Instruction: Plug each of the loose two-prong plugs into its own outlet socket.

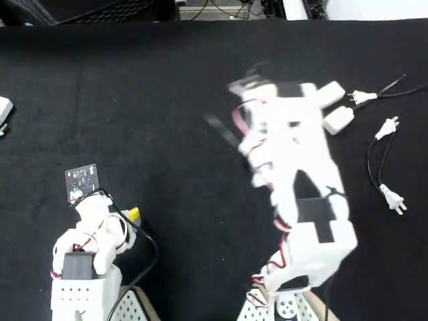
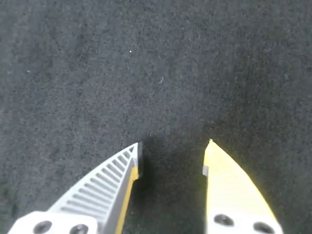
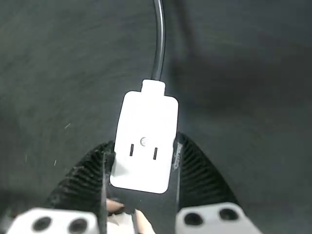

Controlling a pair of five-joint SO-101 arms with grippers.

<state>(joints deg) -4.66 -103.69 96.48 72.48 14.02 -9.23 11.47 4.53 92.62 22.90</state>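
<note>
My right gripper (image 3: 144, 146) is shut on a white outlet socket (image 3: 145, 141), with a black finger on each side. The socket's two slots face the camera, and its black cord (image 3: 159, 39) runs away over the black cloth. In the high view the right arm (image 1: 297, 160) stretches up the middle of the table, smeared by motion. Two more white sockets (image 1: 332, 93) (image 1: 338, 119) lie at the back right. Loose two-prong plugs (image 1: 362, 97) (image 1: 386, 127) (image 1: 394, 199) on black cords lie to their right. My left gripper (image 2: 173, 144) hangs open over bare cloth, with its arm folded at the front left (image 1: 90, 234).
A small circuit board is mounted on the left arm. A white object (image 1: 3, 110) sits at the table's far left edge. Black cloth (image 1: 154, 100) covers the whole table.
</note>
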